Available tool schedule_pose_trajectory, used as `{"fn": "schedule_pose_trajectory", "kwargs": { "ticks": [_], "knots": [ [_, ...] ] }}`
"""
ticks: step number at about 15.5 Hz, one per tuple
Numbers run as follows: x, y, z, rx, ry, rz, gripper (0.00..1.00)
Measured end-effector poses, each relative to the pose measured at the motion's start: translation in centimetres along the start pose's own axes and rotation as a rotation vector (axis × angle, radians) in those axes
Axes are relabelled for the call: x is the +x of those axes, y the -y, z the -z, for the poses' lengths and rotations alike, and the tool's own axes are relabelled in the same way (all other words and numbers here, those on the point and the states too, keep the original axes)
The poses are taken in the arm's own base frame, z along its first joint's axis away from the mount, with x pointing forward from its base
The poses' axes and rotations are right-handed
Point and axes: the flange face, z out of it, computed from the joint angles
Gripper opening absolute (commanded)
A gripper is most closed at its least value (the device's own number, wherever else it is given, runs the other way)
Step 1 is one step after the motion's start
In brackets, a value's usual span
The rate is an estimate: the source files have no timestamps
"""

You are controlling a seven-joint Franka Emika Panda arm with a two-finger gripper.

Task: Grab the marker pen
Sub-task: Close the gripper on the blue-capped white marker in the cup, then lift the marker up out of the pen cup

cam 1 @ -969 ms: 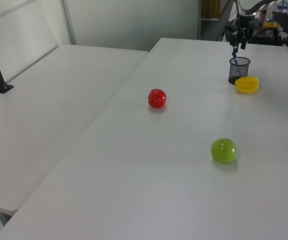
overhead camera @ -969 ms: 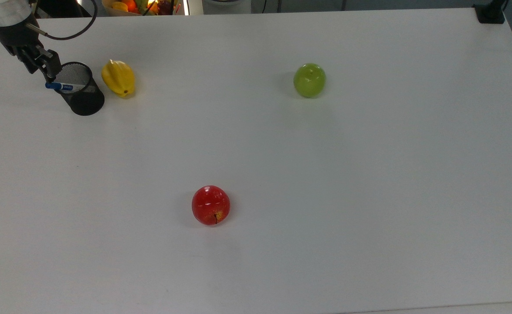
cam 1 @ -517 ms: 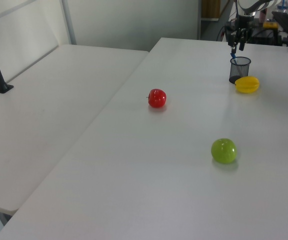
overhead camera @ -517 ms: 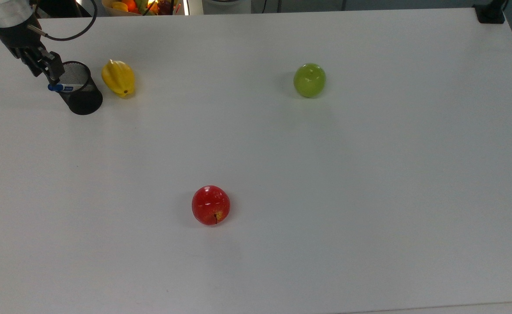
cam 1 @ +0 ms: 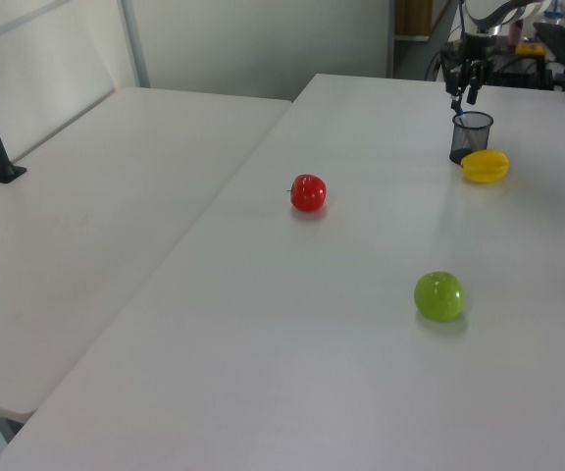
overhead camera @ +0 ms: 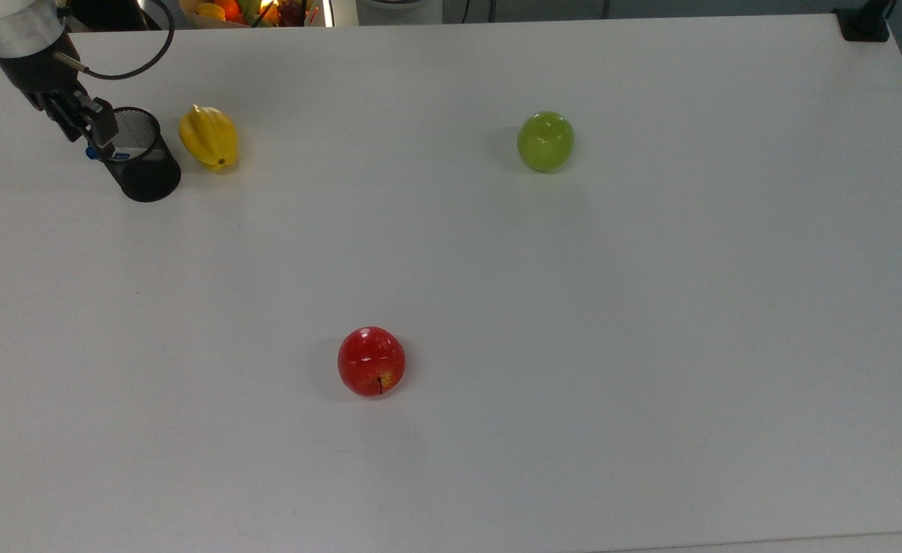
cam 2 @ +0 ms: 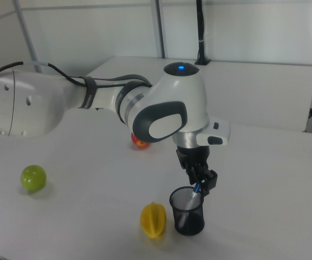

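Over the last second the gripper has moved down around the marker pen (overhead camera: pixel 96 153) in the black mesh cup (overhead camera: pixel 140 163), so that less of the pen shows in the top view. The gripper (cam 2: pixel 201 183) is open around the pen's blue capped end, with the barrel slanting down into the cup in the right view. From near to far in the left view, a green apple (cam 1: pixel 439 295) lies closest, a red apple (cam 1: pixel 308 192) sits further up the white table (cam 1: pixel 292 324), and a yellow star fruit (cam 1: pixel 485 165) rests just beside the cup at the far end. To lift cleanly once it has a grip, the arm would likely do best to draw the pen along its own slant until the lower tip clears the rim, since a sideways pull could tip the light cup or knock the fruit. The pen's lower end is hidden behind the mesh, and how much of the cap lies between the fingers is hard to make out.
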Motion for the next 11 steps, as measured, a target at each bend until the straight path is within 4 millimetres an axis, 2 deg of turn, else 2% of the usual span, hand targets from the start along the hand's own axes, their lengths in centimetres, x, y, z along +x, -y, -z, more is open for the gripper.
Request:
{"fn": "schedule_pose_trajectory", "kwargs": {
  "ticks": [1,3,6,7,11],
  "knots": [
    [0.02,0.09,-0.17,0.000,0.002,0.001,0.56],
    [0.08,0.33,-0.23,0.000,0.001,0.005,0.47],
    [0.11,0.53,-0.23,0.001,0.001,0.008,0.19],
    [0.12,0.54,-0.23,0.001,0.000,0.008,0.13],
    [0.53,0.58,0.06,0.013,-0.038,-0.001,0.07]
  ]
}}
